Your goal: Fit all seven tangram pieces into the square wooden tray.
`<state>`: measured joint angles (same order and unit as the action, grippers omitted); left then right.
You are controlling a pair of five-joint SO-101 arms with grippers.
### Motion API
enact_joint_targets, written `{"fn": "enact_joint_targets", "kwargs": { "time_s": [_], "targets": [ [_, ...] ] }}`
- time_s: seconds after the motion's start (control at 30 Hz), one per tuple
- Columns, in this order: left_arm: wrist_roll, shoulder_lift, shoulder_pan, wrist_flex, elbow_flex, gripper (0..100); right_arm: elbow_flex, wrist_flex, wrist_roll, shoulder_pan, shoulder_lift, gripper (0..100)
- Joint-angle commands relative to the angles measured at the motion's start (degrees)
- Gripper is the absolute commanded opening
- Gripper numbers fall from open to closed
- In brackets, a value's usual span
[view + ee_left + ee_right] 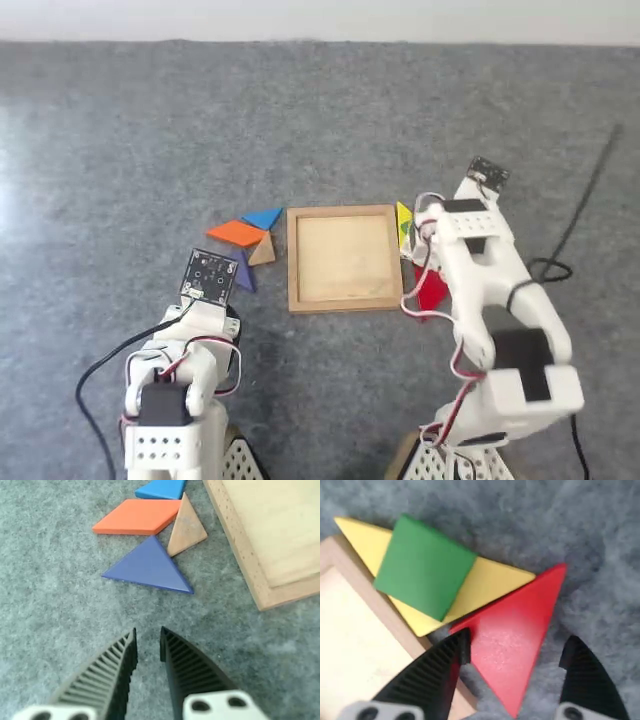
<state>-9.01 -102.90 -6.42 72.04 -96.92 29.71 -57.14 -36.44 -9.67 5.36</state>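
Currently right claw [517, 640] spread open astride the red triangle [520, 605], just beside the empty tray [343, 303], likely placed for a grasp. Left claw [147, 632] barely ajar, empty, near the purple triangle [150, 567].

Robot lab bench, grey felt [120, 150]

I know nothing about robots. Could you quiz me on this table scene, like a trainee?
1. True or false: the square wooden tray already holds a piece.
2. What lies on the flat yellow triangle? A: flat green square. B: orange parallelogram. C: blue triangle.
3. Fill in: the right gripper is open above the ___ triangle.
Key: 1 false; 2 A; 3 red triangle.
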Motion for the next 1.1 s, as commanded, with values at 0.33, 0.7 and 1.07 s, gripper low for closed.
{"fn": "enact_joint_targets", "kwargs": {
  "time_s": [0.33,0.7,1.07],
  "targets": [
    [-0.2,-1.3,-0.1,0.4,0.5,8,-9.4,-3.7,-2.0,-5.4,5.1,29.9],
    [-0.2,-1.3,-0.1,0.4,0.5,8,-9.0,-2.2,-9.8,-2.3,5.3,29.9],
    [-0.2,-1.3,-0.1,0.4,0.5,8,-8.7,-2.8,-14.8,4.5,6.0,30.0]
  ]
}}
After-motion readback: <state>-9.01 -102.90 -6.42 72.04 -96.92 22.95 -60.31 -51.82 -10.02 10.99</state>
